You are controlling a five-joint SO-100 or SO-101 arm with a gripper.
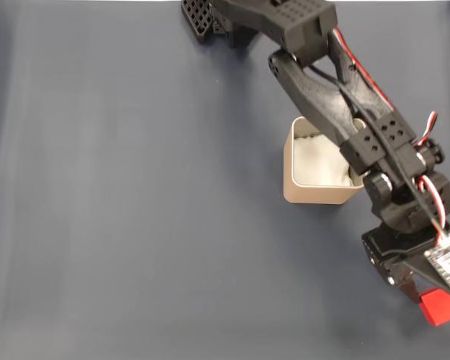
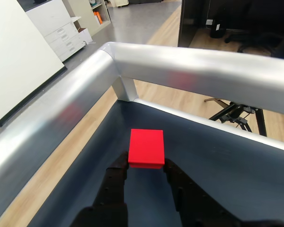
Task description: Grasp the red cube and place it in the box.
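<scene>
Black fingers of the gripper [image 2: 146, 171] are seen in the wrist view set narrowly on either side of the red cube [image 2: 146, 147], whose near edge sits between the two tips; the cube appears pinched there, though firm contact on both sides cannot be fully confirmed. In the fixed view the gripper [image 1: 420, 294] is found at the lower right corner of the dark blue table [image 1: 135, 225], with the cube [image 1: 440, 306] at its tip, close to the right and bottom borders of the picture. Beyond the cube in the wrist view, a silver metal rail [image 2: 194, 66] is seen running round the table corner, with little blue surface left between cube and rail. A wooden floor [image 2: 189, 101] is seen past the rail. Back along the arm [image 1: 337, 90] in the fixed view, the box [image 1: 315, 193] is placed up and to the left of the gripper, well apart from the cube, partly covered by the arm, its pale lining showing inside. Left of the box, a wide stretch of bare blue surface is left open
</scene>
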